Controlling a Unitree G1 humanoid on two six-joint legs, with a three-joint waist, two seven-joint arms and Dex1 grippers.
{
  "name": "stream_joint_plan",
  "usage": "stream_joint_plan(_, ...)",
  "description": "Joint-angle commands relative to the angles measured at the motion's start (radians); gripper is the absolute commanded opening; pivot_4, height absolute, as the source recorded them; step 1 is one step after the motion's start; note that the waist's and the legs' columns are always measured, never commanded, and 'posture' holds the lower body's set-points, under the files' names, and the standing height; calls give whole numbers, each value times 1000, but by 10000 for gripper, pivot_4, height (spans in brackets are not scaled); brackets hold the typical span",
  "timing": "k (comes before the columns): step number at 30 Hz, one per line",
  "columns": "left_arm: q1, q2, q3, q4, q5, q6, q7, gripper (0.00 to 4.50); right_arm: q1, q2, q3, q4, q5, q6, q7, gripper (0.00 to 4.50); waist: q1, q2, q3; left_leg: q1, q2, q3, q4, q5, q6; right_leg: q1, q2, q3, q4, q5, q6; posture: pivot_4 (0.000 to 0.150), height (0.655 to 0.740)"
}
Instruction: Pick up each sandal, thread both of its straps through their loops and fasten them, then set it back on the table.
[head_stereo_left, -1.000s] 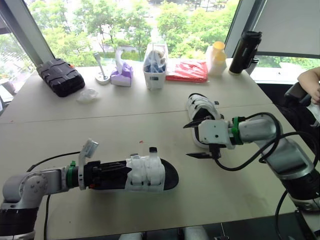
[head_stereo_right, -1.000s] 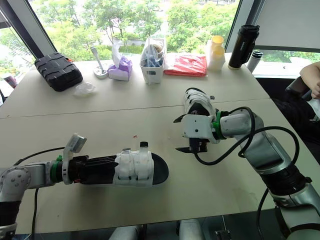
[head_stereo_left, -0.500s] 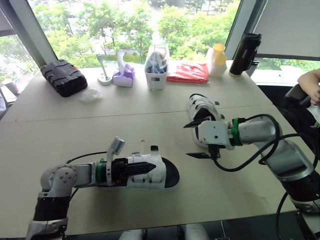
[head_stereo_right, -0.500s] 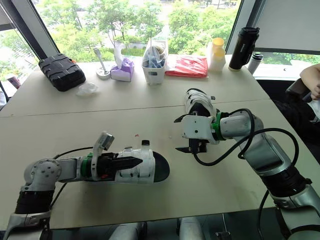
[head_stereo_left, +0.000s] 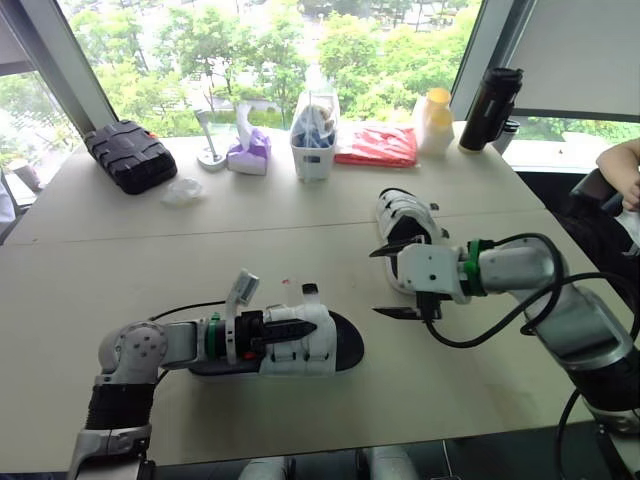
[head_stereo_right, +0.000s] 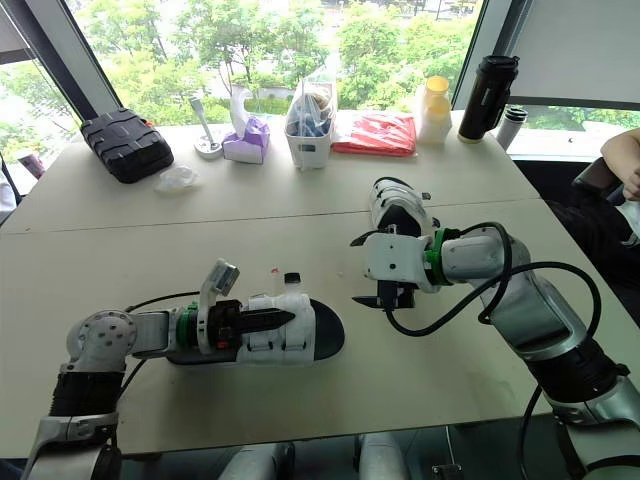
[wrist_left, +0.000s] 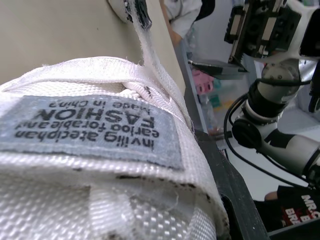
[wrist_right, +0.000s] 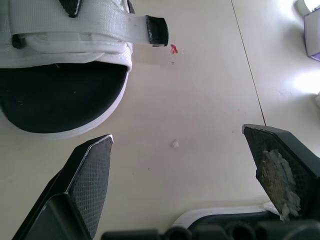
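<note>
A white-strapped sandal with a black sole (head_stereo_left: 335, 345) lies flat near the table's front, its black-tipped strap ends (head_stereo_left: 308, 292) sticking up. My left gripper (head_stereo_left: 285, 333) lies over its white straps (wrist_left: 90, 130) from the heel side, fingers drawn together on the webbing. The second sandal (head_stereo_left: 405, 222) lies further back on the right. Just in front of it, my right gripper (head_stereo_left: 390, 282) hovers open above the table with nothing between its fingers (wrist_right: 87, 175).
Along the far edge stand a black case (head_stereo_left: 125, 155), a tissue box (head_stereo_left: 245, 150), a white caddy (head_stereo_left: 313, 135), a red bag (head_stereo_left: 375, 145), a yellow bottle (head_stereo_left: 433, 118) and a black tumbler (head_stereo_left: 490, 95). A person's arm (head_stereo_left: 620, 160) shows at the right edge.
My left gripper has slid forward along the near sandal onto its straps and closed there; the sandal has shifted slightly right. The right arm has stayed put.
</note>
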Motion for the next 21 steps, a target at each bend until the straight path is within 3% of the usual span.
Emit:
stream_joint_plan(1,-124,-50,175,90,-144,-30,107,325,1,-8,-38,-38,10,4,-17,45000,7,-1,1,0,0,0,1,0,0,0,0,0,1,0,0,1500,7400)
stream_joint_plan(5,-306,-114,343,234,-234,-173,313,325,0,-3,-30,-35,9,6,-28,45000,18,-2,1,-2,0,-1,7,0,-1,0,1,-1,2,1,1,1500,7400)
stream_joint_plan(8,-394,-186,389,277,-149,-386,447,325,-4,0,-25,-28,10,2,-33,45000,20,-2,1,-2,0,0,9,0,0,1,0,0,1,2,3,1500,7400)
stream_joint_plan(13,-532,-345,371,459,124,-907,580,325,-14,22,-2,-13,4,-8,-44,45000,22,-3,1,-3,-2,1,9,0,0,2,0,1,-2,5,5,1500,7400)
stream_joint_plan(17,-620,-441,388,634,227,-1183,657,325,-20,33,6,-1,1,-19,-42,45000,24,-5,1,-4,-3,2,10,0,0,2,0,1,-4,6,6,1500,7400)
stream_joint_plan(21,-684,-498,400,758,260,-1344,674,325,-28,40,18,7,-5,-25,-43,45000,20,-5,2,-5,-3,2,10,-1,1,1,0,1,-4,7,7,1500,7400)
